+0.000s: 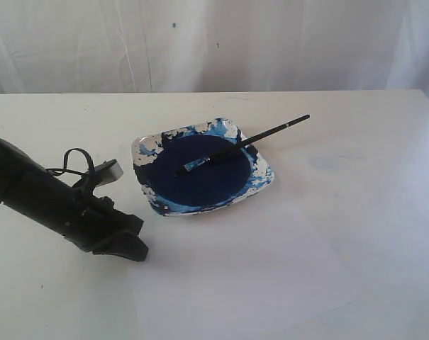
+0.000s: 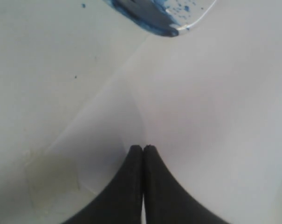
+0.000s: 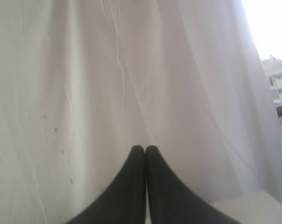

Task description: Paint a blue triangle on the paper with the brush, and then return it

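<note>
The black-handled brush (image 1: 246, 144) lies across the paint-smeared dish (image 1: 265, 178), its tip in the dark blue pool and its handle sticking out past the far right rim. The white paper (image 1: 257, 269) lies in front of the dish, blank; no blue triangle shows on it. My left gripper (image 1: 135, 246) is shut and empty, low over the table at the paper's left edge. In the left wrist view the gripper (image 2: 143, 148) points over the paper (image 2: 201, 107) toward the dish corner (image 2: 154, 18). My right gripper (image 3: 145, 148) is shut, empty, facing the curtain; it is out of the exterior view.
A white curtain (image 1: 214, 42) hangs behind the white table (image 1: 370, 142). A faint bluish smudge (image 1: 326, 161) marks the table right of the dish. A cable loop (image 1: 76, 159) rises from the left arm. A table corner (image 3: 252, 207) shows in the right wrist view.
</note>
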Controlling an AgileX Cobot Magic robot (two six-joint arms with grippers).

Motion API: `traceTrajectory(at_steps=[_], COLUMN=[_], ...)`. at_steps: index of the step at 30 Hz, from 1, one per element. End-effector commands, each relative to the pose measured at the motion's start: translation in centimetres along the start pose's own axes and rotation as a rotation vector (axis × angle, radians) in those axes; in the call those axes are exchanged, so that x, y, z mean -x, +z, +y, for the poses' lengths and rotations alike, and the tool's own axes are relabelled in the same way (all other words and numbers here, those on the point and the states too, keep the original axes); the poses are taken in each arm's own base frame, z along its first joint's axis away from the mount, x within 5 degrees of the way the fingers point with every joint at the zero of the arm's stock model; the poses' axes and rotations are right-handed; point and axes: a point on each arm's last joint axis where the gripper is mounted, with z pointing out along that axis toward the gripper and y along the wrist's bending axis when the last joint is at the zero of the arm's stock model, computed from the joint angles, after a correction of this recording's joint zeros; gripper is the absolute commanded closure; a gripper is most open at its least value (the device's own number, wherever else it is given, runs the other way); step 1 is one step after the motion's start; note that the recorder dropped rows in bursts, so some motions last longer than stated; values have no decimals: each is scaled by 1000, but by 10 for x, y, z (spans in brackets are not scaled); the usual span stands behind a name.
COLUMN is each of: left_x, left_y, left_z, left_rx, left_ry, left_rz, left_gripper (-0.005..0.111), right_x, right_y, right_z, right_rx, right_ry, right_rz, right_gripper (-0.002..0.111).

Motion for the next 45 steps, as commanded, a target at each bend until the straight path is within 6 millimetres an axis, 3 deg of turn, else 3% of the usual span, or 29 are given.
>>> traceTrajectory(at_steps=[1,3,4,5,6,9,10,13,16,18,23,29,36,38,41,45], left_x=[-6,-6,-6,-6,-6,-6,-6,-6,-6,-6,-6,-5,-5,-5,-5,-5], left_y=[3,3,3,3,3,3,3,3,3,3,3,3,3,3,3,3], left_z=[2,2,2,2,2,2,2,2,2,2,2,3,3,3,3,3], left_rx=[11,11,11,11,11,11,11,11,12,12,17,30,30,30,30,30], left_ry=[27,27,27,27,27,27,27,27,27,27,27,27,27,27,27,27], left_rz=[40,40,40,40,40,40,40,40,40,40,37,28,28,28,28,28], left_gripper=[107,107,107,107,107,107,107,107,107,107,107,107,107,107,107,107], right_x=[19,47,67,74,89,97,89,61,-7,-52,-112,-162,-188,-195,-205,-217], right_y=[-2,-1,7,12,28,74,96,136,177,192,206,228,250,256,264,275], right_z=[14,42,55,59,67,71,65,44,17,10,3,-12,-20,-21,-22,-24], right_rx=[154,380,471,493,530,524,465,278,77,41,40,-68,-101,-92,-79,-64], right_ry=[115,-72,-84,-78,-74,-150,-160,-166,-31,131,311,427,578,584,589,612], right_rz=[-173,-208,-163,-138,-75,65,148,332,623,743,847,879,775,768,760,732], right_gripper=[108,108,108,108,108,108,108,108,108,108,108,108,106,100,81,36])
